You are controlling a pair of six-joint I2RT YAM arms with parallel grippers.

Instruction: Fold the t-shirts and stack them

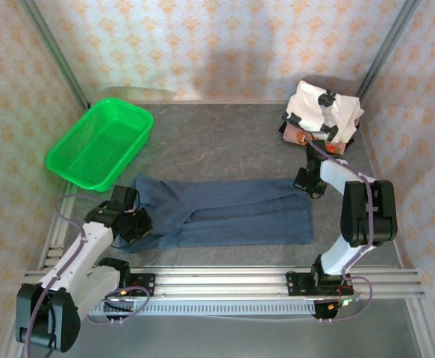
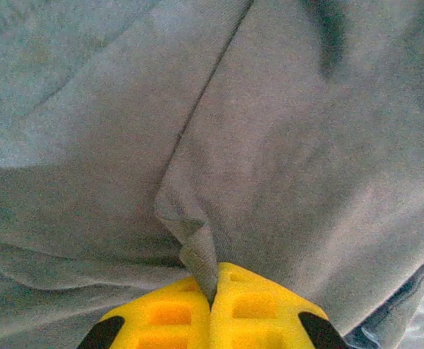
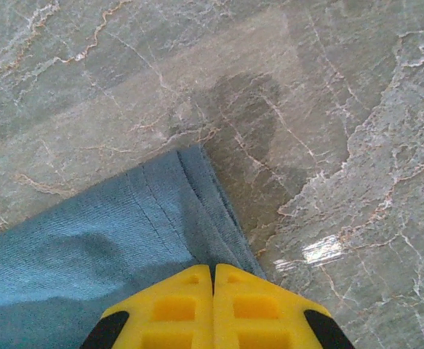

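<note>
A dark slate-blue pair of trousers [image 1: 224, 212] lies spread lengthwise across the middle of the table. My left gripper [image 1: 135, 221] is at its left end, shut on a pinched ridge of the cloth [image 2: 197, 254] that runs up between the yellow jaws [image 2: 213, 291]. At the trousers' far right corner my right gripper [image 1: 307, 183] is shut, its jaws [image 3: 213, 273] closed over the stitched hem [image 3: 197, 211]. A white t-shirt with black patches [image 1: 323, 110] sits folded at the back right on top of a brown/orange one [image 1: 298, 135].
A green mesh basket [image 1: 101, 142] stands tilted at the back left. Patterned walls close in the back and both sides. A metal rail [image 1: 224, 280] runs along the near edge. Bare grey marble tabletop [image 1: 217, 142] lies between basket and shirt stack.
</note>
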